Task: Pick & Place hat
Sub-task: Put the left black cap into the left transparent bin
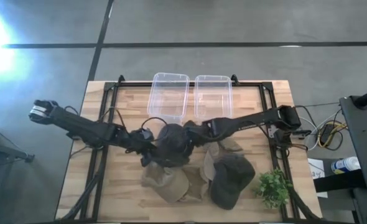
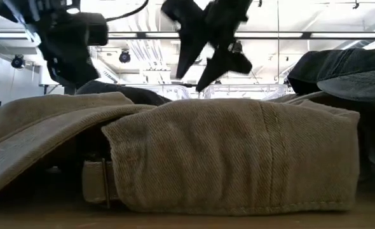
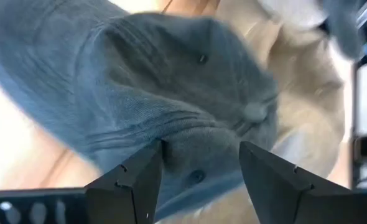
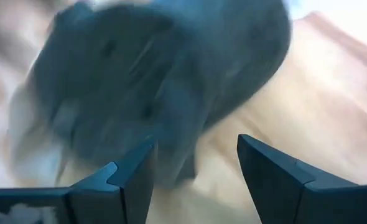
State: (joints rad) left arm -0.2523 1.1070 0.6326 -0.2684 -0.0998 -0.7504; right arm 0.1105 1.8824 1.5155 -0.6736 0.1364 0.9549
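Both arms reach in over the middle of the bench (image 1: 109, 186), meeting at a dark grey hat (image 1: 174, 144) that sits at the back of a pile of hats, near the bins. The left gripper (image 3: 199, 171) has its fingers spread, nothing between them yet; the hat's crown sits just ahead of the gap, so it looks lined up for a pinch on the fabric. The right gripper (image 4: 193, 165) comes in from the opp. side, also released, fingers apart w/ the same grey hat in front of it. Probably two arms because a soft hat sags if lifted from one edge, though which arm takes it can't be told.

Count: approx. four hats. The dark grey one at centre, a tan hat (image 1: 171, 183) in front of it, a dark hat (image 1: 233, 177) to the right-front, and a tan one (image 1: 224, 149) partly under it; overlap makes the count unsure. The low view is filled by the tan hat's band and buckle.

Two clear plastic bins (image 1: 168, 93) stand side by side at the bench's far edge, both holding nothing, likely the drop spot. One small green plant (image 1: 272, 186) sits at the front right corner, clear of the work.
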